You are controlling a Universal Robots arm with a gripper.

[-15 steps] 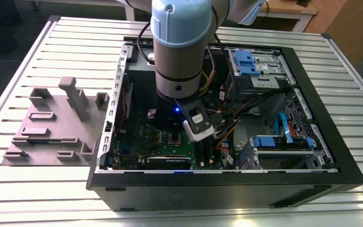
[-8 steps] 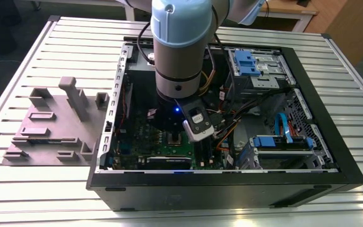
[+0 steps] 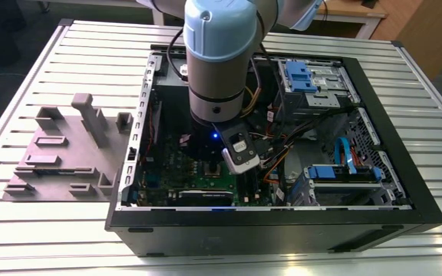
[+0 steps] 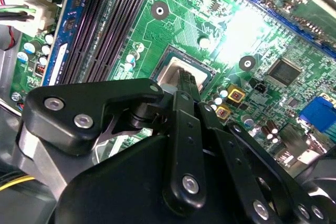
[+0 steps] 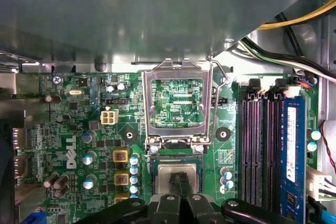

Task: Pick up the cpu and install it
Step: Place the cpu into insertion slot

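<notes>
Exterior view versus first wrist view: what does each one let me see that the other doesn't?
Exterior view: the arm, the whole case, a grey tray on the slatted table. First wrist view: the open socket frame, the cpu at the socket, the pincer at the cpu, memory slots. Shared: the green motherboard.

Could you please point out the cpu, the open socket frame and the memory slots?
cpu (image 5: 164,174): first wrist view, on its bare silvery top.
socket frame (image 5: 176,72): first wrist view, on its metal end bar.
memory slots (image 5: 254,150): first wrist view, midway along one dark slot.
</notes>
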